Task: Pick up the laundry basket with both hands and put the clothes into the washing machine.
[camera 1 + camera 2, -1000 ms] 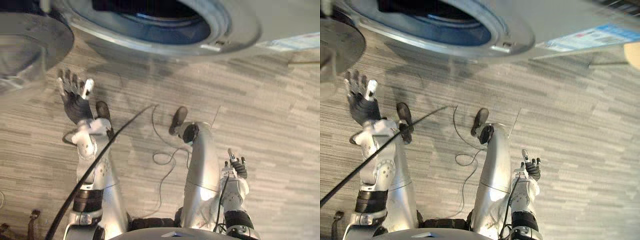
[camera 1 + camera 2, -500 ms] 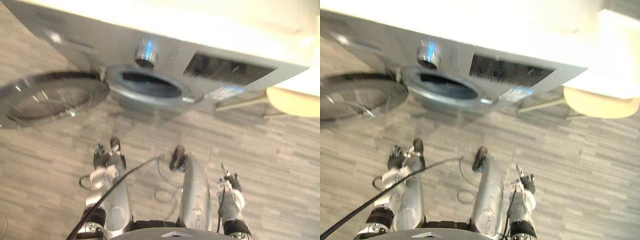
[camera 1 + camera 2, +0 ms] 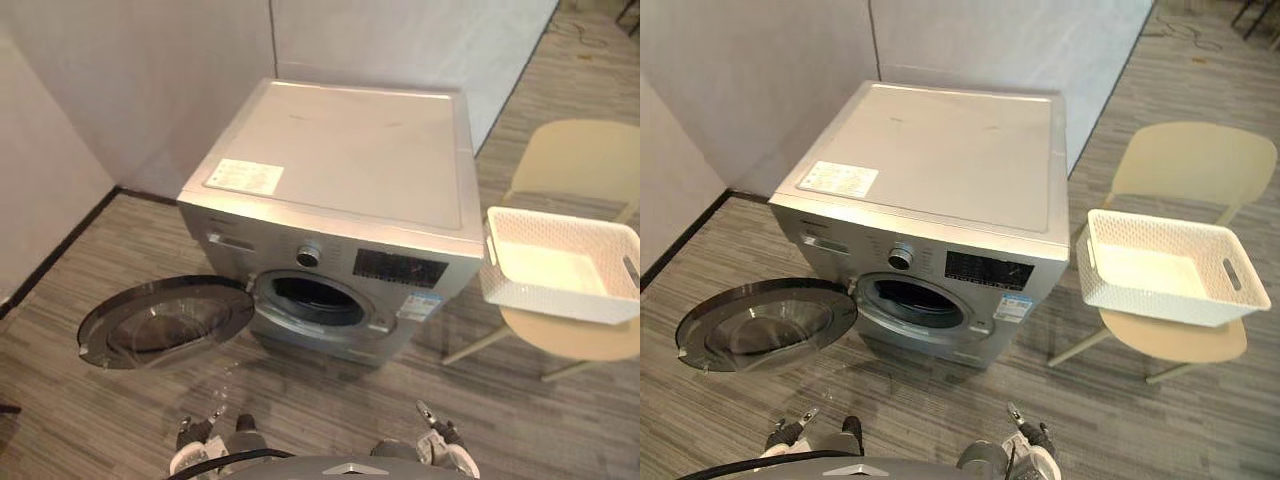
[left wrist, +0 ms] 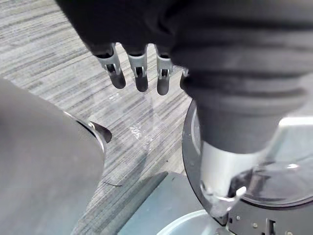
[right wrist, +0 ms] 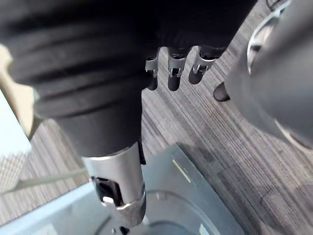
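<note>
- The laundry basket [image 3: 550,298], white with latticed walls, sits on the seat of a pale chair [image 3: 580,160], just to the right of the washing machine [image 3: 350,160]. Neither hand touches it.
- The machine's round door [image 3: 165,322] is swung wide open to its left. The drum opening [image 3: 312,300] faces me, and it is dark inside.
- My left hand [image 3: 190,435] shows at the bottom edge of the head view, low near the floor [image 3: 330,400] and in front of the open door. It is well apart from the basket.
- In its wrist view, the left fingers [image 4: 139,73] hang loose and nearly straight, with the thumb stretched away from them. The hand is slack and holds nothing. Wood-grain floor and the door's glass show beyond it.
- My right hand [image 3: 440,437] is also low at the bottom edge, in front of the machine's right side.
- The right fingers [image 5: 173,73] are relaxed, with the thumb extended apart from them. This hand also grips nothing, and there is floor beyond the fingertips.
</note>
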Robot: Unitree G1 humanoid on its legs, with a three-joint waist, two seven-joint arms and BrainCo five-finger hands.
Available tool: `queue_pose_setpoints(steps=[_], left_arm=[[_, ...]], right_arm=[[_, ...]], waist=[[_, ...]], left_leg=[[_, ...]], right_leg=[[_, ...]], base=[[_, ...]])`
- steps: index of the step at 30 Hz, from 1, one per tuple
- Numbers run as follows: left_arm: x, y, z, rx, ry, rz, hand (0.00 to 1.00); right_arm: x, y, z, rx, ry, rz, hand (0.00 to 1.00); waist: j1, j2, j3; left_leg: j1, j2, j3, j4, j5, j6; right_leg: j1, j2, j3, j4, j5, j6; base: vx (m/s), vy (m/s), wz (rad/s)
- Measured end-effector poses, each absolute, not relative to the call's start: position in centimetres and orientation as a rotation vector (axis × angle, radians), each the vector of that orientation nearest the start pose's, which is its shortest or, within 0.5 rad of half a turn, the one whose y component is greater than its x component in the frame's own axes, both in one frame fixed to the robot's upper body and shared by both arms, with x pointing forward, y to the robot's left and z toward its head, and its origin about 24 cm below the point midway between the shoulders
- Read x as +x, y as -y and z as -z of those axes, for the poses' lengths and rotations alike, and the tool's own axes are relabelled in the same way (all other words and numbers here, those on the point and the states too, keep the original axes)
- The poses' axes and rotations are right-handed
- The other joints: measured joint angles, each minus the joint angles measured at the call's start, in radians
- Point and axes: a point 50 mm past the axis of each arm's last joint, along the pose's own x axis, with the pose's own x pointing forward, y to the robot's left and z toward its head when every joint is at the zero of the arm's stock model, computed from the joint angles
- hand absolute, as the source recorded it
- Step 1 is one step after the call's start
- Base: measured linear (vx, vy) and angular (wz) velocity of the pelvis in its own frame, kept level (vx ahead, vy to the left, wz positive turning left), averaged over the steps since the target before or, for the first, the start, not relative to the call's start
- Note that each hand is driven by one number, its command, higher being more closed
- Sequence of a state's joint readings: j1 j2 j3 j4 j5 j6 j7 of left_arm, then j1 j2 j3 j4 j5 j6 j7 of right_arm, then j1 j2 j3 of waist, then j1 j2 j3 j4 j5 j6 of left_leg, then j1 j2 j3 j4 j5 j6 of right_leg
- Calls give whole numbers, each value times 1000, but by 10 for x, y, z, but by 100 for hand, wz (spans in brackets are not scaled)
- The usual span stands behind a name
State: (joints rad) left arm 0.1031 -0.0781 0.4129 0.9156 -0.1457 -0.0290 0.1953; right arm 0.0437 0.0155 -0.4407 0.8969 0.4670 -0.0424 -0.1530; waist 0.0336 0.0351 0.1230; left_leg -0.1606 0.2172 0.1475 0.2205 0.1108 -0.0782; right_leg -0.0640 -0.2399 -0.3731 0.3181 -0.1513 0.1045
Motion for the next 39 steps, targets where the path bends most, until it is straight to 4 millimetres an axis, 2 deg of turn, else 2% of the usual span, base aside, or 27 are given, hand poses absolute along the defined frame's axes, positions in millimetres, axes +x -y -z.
queue_pose_setpoints(steps=[1, 2, 3, 4, 5, 6, 7, 8, 9, 10, 12, 13, 15, 17, 19, 20, 22, 24, 25, 27, 28, 29, 30, 31, 33, 35, 39], left_arm=[[102, -196, 152, -304, -972, -656, 0], [102, -195, 152, -308, -972, -657, 0], [98, -193, 153, -313, -980, -656, 0], [96, -189, 154, -296, -990, -625, 0], [96, -187, 154, -291, -992, -611, 0], [97, -184, 154, -279, -996, -581, 0], [96, -185, 155, -258, -1007, -563, 0], [96, -186, 155, -241, -1011, -551, 0], [99, -194, 153, -205, -1001, -544, 0], [104, -200, 151, -168, -988, -524, 0], [121, -187, 148, -144, -963, -438, 0], [130, -179, 146, -106, -945, -369, 0], [139, -173, 138, -57, -885, -282, 0], [145, -172, 126, -20, -809, -233, 0], [157, -178, 108, 1, -698, -217, 0], [162, -180, 98, -7, -642, -219, 0], [166, -178, 75, -47, -518, -215, 0], [166, -186, 51, -98, -394, -263, 0], [165, -189, 47, -113, -373, -284, 0], [165, -199, 35, -152, -311, -349, 0], [168, -200, 24, -177, -258, -370, 0], [170, -201, 17, -189, -219, -385, 0], [174, -207, 5, -189, -151, -426, 0], [175, -215, -1, -169, -125, -448, 0], [174, -220, 0, -164, -126, -483, 0], [174, -226, 0, -175, -127, -536, 0], [177, -244, -9, -125, -90, -653, 0]], right_arm=[[132, 213, 142, 576, -820, 769, 0], [132, 214, 142, 573, -817, 766, 0], [130, 218, 142, 559, -820, 769, 0], [128, 223, 142, 535, -830, 769, 0], [126, 225, 142, 525, -835, 771, 0], [125, 228, 142, 512, -837, 771, 0], [123, 228, 143, 512, -850, 774, 0], [120, 223, 146, 522, -871, 773, 0], [113, 212, 153, 541, -928, 759, 0], [110, 206, 155, 561, -947, 763, 0], [110, 215, 154, 561, -932, 788, 0], [105, 219, 155, 583, -935, 822, 0], [91, 216, 159, 591, -970, 852, 0], [78, 215, 162, 597, -998, 874, 0], [68, 213, 164, 603, -1023, 888, 0], [62, 213, 165, 601, -1034, 896, 0], [57, 214, 166, 599, -1048, 908, 0], [55, 219, 166, 603, -1042, 930, 0], [55, 219, 166, 605, -1040, 934, 0], [55, 219, 165, 608, -1029, 927, 0], [59, 219, 164, 603, -1013, 916, 0], [64, 222, 161, 600, -987, 911, 0], [67, 215, 161, 619, -974, 898, 0], [65, 202, 163, 653, -985, 886, 0], [63, 196, 164, 665, -998, 877, 0], [67, 194, 164, 664, -994, 852, 0], [67, 200, 163, 649, -994, 857, 0]], waist=[[8, -20, 16], [11, -18, 17], [13, 2, 16], [9, 14, 6], [5, 19, 3], [-12, 28, 0], [-20, 38, -10], [-22, 24, -6], [-35, -26, -23], [-42, -43, -30], [-52, -16, -17], [-65, -16, -16], [-66, -34, -25], [-64, -40, -33], [-63, -58, -43], [-61, -75, -45], [-63, -67, -43], [-40, -57, -32], [-40, -57, -31], [-37, -51, -27], [-31, -10, -25], [-28, -13, -16], [-21, -44, -14], [-9, -85, -27], [0, -116, -39], [-3, -133, -53], [-2, -118, -54]], left_leg=[[-25, 13, 23, 192, -88, 36], [-39, 21, 23, 274, -114, 49], [-48, 51, 14, 551, -170, 47], [-27, 65, 9, 702, -175, 37], [-10, 69, 4, 734, -173, 35], [28, 85, -8, 722, -150, 38], [61, 78, 10, 640, -205, 21], [76, 55, 27, 592, -222, 24], [103, 21, 24, 491, -248, 11], [131, 4, 5, 405, -313, -27], [152, -9, -36, 302, -414, -59], [174, -44, -46, 222, -431, -53], [185, -97, -70, 170, -415, -25], [184, -120, -95, 162, -409, -17], [173, -153, -112, 130, -379, -10], [161, -165, -114, 114, -363, -6], [121, -172, -111, 109, -348, -9], [103, -170, -72, 116, -344, -5], [101, -166, -68, 124, -346, -2], [98, -140, -65, 145, -350, 9], [100, -103, -57, 124, -338, 45], [99, -90, -51, 118, -334, 47], [105, -84, -51, 101, -322, 48], [113, -89, -55, 79, -320, 36], [95, -102, -52, 69, -315, 24], [68, -118, -46, 30, -286, 17], [96, -118, -17, -75, -210, 3]], right_leg=[[5, -30, -11, 1, 16, -7], [10, -29, -11, 4, 17, -6], [41, -26, -6, 12, 20, 0], [64, -26, -8, 9, 25, 7], [68, -26, -7, 5, 26, 4], [66, -19, -8, -6, 43, 8], [60, -11, -13, -26, 67, 8], [58, -13, -12, -48, 78, 11], [55, -18, 2, -91, 93, -17], [42, -32, -16, -119, 139, -27], [29, -36, -63, -75, 153, 0], [26, -67, -89, -51, 154, 9], [31, -115, -94, -42, 155, 8], [50, -130, -106, -54, 158, 14], [36, -155, -111, -67, 156, 55], [22, -165, -110, -71, 158, 59], [0, -169, -99, -104, 178, 66], [-21, -147, -73, -148, 215, 24], [-19, -141, -73, -152, 217, 3], [-12, -107, -81, -156, 136, -140], [-12, -74, -79, -126, 44, -138], [-33, -69, -73, -40, 46, -137], [-61, -56, -44, 164, 43, -119], [-40, -6, -4, 221, 35, -97], [21, 46, 8, 103, -9, -83], [47, 65, 21, -44, -11, -80], [44, 89, 43, -122, 20, -66]], base=[[-103, 33, 8], [-128, 60, -4], [-101, 63, -4], [-101, 63, 0], [-69, 176, 8], [-75, 238, 16], [-88, 262, 19], [-73, 140, 32], [-88, 129, 51], [-116, 167, 59], [-129, 269, 75], [-118, 244, 90], [-135, 156, 62], [-194, 78, 32], [-185, 13, 27], [-140, -33, 23], [-127, -14, 4], [-95, 29, -34], [-72, 29, -20], [-59, 26, -9], [-56, 22, -10], [-60, 34, -8], [-36, 23, -8], [-20, -1, -5], [17, -68, -10], [28, -60, -5], [63, -59, -11]])
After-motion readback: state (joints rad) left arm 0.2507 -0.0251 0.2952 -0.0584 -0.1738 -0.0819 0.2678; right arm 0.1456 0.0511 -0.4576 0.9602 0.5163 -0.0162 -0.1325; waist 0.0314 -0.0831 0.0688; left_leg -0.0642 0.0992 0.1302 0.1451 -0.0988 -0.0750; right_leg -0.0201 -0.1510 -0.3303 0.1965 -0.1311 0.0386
